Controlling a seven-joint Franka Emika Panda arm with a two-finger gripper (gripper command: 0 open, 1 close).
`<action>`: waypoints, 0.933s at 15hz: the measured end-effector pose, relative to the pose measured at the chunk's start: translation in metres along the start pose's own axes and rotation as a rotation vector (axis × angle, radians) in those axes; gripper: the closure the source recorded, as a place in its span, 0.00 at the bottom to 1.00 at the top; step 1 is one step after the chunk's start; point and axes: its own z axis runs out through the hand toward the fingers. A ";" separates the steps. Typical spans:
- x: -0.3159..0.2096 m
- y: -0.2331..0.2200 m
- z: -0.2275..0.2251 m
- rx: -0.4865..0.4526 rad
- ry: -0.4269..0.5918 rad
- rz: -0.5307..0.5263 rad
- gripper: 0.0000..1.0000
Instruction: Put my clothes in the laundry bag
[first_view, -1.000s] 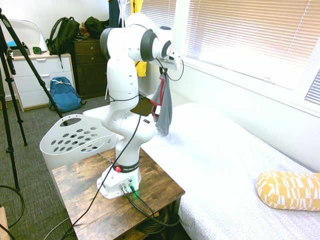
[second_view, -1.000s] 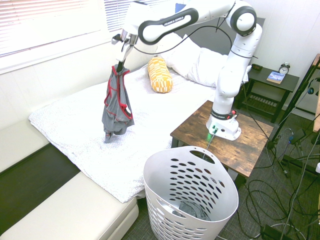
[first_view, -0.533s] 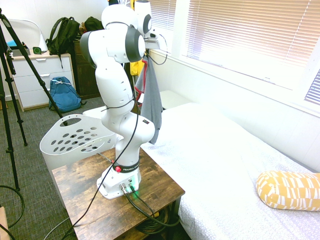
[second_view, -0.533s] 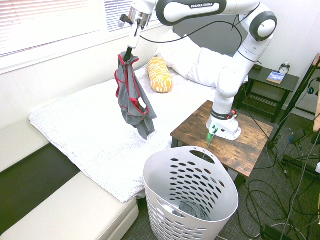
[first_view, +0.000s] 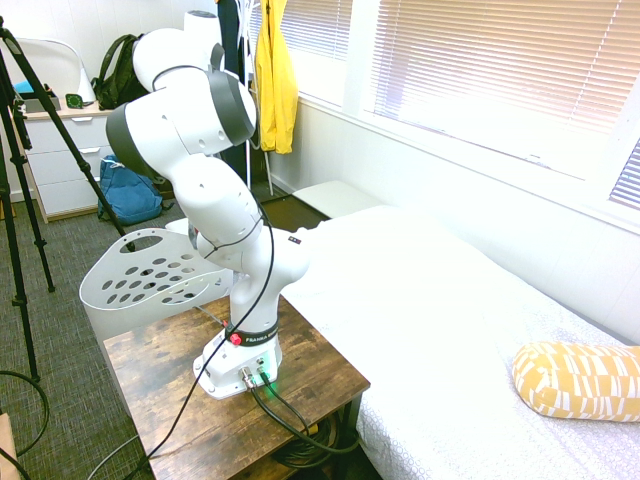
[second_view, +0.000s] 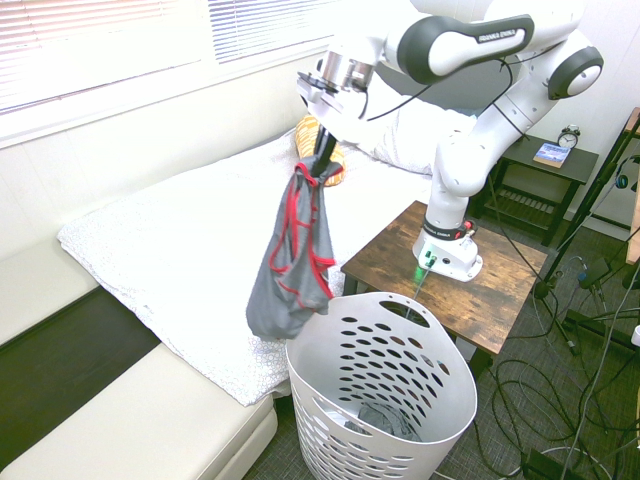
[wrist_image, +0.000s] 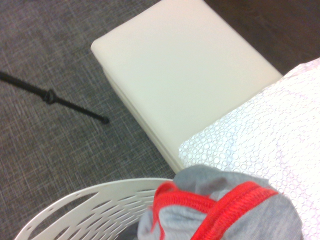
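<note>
Above and to the right of the fingers in the second exterior view, the dark-edged upper section of the arm reads "FRANKA EMIKA". Below and to the right of them, well apart, a dark band circles the arm's foot; in the first exterior view its white lettering starts with "FRANKA", the rest too small to read surely. Farther right of the fingers, the print on the blue book and the clock is too small to read.
</note>
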 end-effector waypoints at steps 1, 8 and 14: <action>-0.012 -0.006 0.008 -0.003 -0.019 -0.014 1.00; -0.115 -0.029 0.052 -0.019 -0.150 -0.116 1.00; -0.193 -0.031 0.127 -0.064 -0.151 -0.122 1.00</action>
